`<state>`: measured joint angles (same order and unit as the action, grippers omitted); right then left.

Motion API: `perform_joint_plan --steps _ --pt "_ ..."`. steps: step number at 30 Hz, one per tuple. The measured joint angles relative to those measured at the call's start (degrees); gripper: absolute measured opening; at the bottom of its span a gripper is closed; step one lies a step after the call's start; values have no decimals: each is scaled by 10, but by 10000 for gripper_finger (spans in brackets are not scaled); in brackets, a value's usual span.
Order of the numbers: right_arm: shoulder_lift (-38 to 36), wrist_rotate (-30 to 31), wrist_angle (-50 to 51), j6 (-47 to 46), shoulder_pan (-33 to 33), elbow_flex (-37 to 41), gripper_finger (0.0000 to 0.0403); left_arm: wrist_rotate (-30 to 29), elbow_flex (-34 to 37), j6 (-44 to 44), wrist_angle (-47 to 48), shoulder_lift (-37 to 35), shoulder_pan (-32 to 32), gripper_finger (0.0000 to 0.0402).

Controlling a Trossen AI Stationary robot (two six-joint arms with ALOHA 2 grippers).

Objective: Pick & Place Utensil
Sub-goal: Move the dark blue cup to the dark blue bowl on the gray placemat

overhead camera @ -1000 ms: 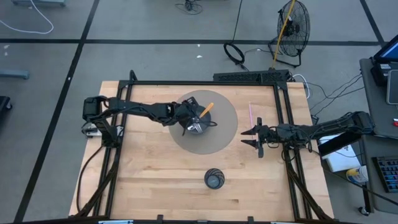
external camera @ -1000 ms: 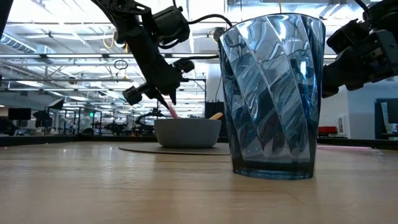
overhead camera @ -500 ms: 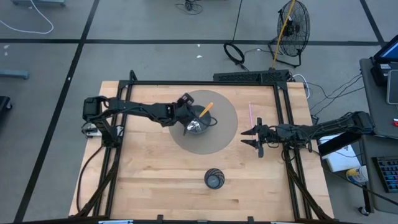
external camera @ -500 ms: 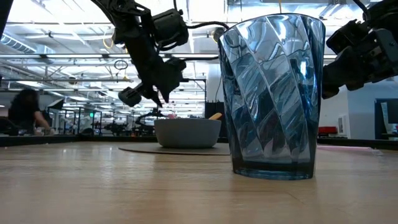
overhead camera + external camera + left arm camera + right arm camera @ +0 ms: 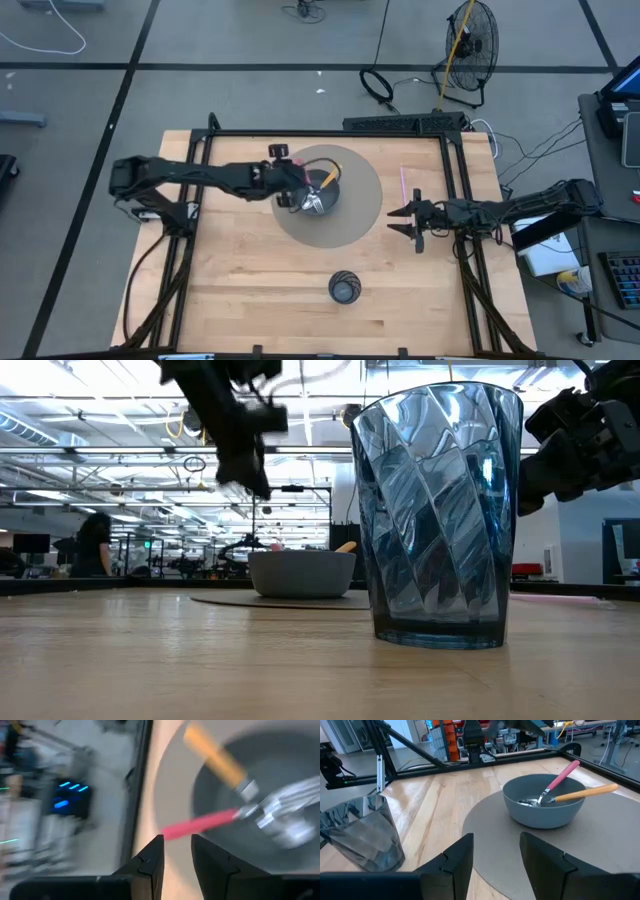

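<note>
The bowl point(image 5: 543, 807) sits on the round mat point(image 5: 352, 215), holding a pink-handled utensil point(image 5: 560, 776) and an orange-handled one point(image 5: 585, 793): light, stiff, probably slick, best pinched mid-handle. The left gripper point(image 5: 176, 855) hangs beside the bowl, fingers parted, empty. The right gripper point(image 5: 496, 852) waits off the mat, open.

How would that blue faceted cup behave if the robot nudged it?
The cup looks like thin clear plastic, so probably light and easy to slide. It stands tall and narrows toward its base, so a high push might tip it; once down, it would likely roll.
</note>
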<state>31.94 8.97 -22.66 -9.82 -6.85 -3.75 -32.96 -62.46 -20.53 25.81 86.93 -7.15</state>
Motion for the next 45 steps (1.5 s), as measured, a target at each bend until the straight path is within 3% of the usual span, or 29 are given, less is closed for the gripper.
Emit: perform_joint_plan --steps 6,16,22,30,38,45 --pt "0 0 -21 0 0 0 155 145 0 93 1 -71 15 104" --pt "1 -17 -31 -36 0 0 155 159 0 125 -7 -115 117 104" --pt "19 -77 -97 -35 -29 -5 155 103 27 127 -76 -114 194 104" --pt "74 -75 -96 1 -98 -53 155 -37 190 136 -252 -196 283 104" --pt "159 -73 -93 43 -121 -136 155 -48 358 129 -464 -295 331 104" --pt "288 -73 10 54 -120 -269 155 -42 460 117 -584 -345 348 104"
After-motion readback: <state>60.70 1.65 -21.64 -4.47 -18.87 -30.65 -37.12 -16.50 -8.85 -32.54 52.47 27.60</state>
